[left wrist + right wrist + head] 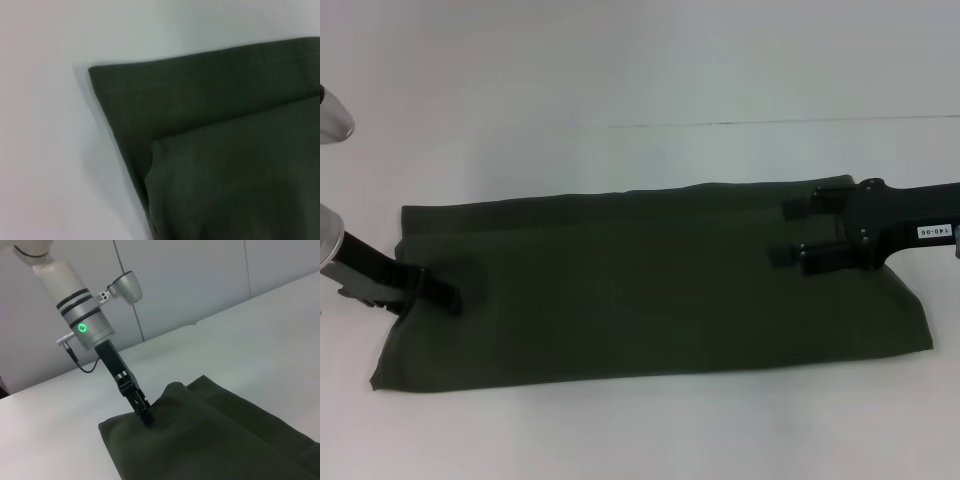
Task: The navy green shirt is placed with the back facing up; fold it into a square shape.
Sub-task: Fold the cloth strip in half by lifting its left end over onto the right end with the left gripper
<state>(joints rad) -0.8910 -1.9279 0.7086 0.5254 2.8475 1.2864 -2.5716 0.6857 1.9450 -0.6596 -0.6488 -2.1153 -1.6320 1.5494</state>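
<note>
Head view: navy green shirt point(650, 285) lies as long band, axis left-right across table point(620, 60). Left gripper point(438, 290) pinches left end; right gripper point(798, 232) (fingers spread) over right end.

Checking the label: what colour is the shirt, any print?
The shirt is plain dark olive green, no print; the head view shows it best.

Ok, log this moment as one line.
shirt: long folded band on table | left gripper: on its left end | right gripper: open, over its right end
</note>
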